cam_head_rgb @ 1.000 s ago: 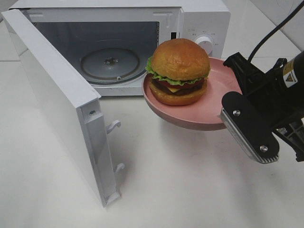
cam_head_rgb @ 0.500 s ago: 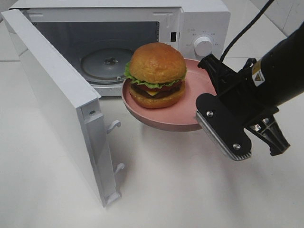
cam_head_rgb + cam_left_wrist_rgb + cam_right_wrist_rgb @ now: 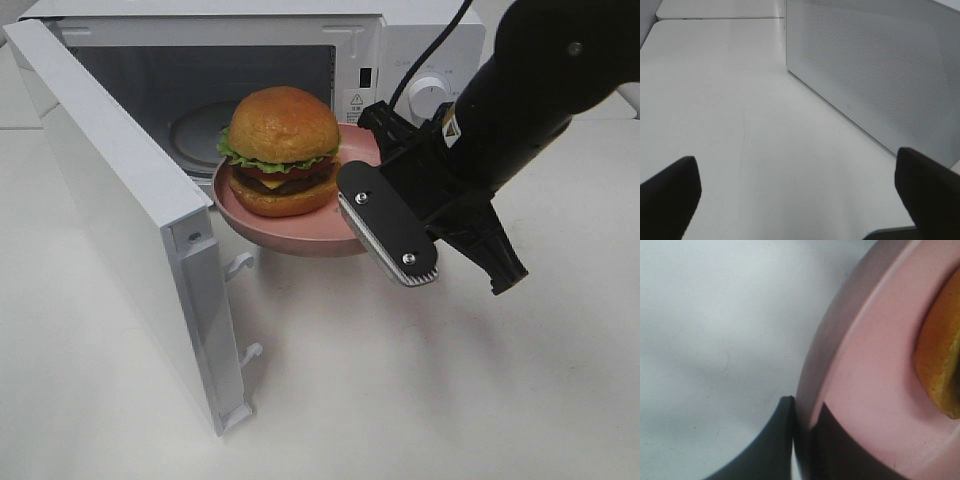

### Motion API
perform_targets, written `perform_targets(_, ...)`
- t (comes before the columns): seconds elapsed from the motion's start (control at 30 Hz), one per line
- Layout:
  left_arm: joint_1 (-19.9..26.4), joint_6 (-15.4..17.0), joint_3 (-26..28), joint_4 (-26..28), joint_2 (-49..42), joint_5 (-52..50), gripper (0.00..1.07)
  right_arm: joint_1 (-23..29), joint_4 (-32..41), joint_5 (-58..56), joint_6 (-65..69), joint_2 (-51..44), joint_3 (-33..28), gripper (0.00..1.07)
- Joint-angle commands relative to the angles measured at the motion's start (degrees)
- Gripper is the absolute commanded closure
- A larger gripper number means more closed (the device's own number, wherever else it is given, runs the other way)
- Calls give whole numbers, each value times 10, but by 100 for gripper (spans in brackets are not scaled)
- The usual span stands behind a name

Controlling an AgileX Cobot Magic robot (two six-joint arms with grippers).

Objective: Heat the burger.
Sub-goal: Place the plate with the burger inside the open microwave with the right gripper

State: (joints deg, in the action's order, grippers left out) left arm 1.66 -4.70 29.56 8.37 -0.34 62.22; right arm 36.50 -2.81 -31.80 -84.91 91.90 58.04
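The burger [image 3: 283,150], with its golden bun, lettuce and dark patty, sits on a round pink plate [image 3: 290,240] held in the air at the mouth of the open microwave [image 3: 400,40]. My right gripper [image 3: 362,165] is shut on the plate's right rim, one finger above and one below. The right wrist view shows the same pinch: my right gripper [image 3: 802,440] clamps the pink plate [image 3: 875,365], and the burger [image 3: 940,365] shows at the edge. My left gripper [image 3: 800,200] stands open over bare table and is out of the high view.
The microwave door [image 3: 130,220] swings wide open to the left, its latch hooks pointing right. A glass turntable [image 3: 195,125] lies in the cavity. The control knob [image 3: 432,95] is behind my right arm. The door's perforated panel [image 3: 875,75] fills the upper right of the left wrist view.
My right gripper has carried the plate and burger left and toward the microwave opening. The burger now covers part of the turntable. The left gripper has not moved.
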Motion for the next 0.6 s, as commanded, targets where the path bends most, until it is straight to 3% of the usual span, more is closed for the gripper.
perform_targets(0.03, -3, 5, 0, 1, -8, -7, 9, -3, -6, 18, 7, 21, 46, 107)
perform_targets(0.6, -3, 5, 0, 1, -8, -7, 9, -3, -11, -14, 22, 112, 156, 107)
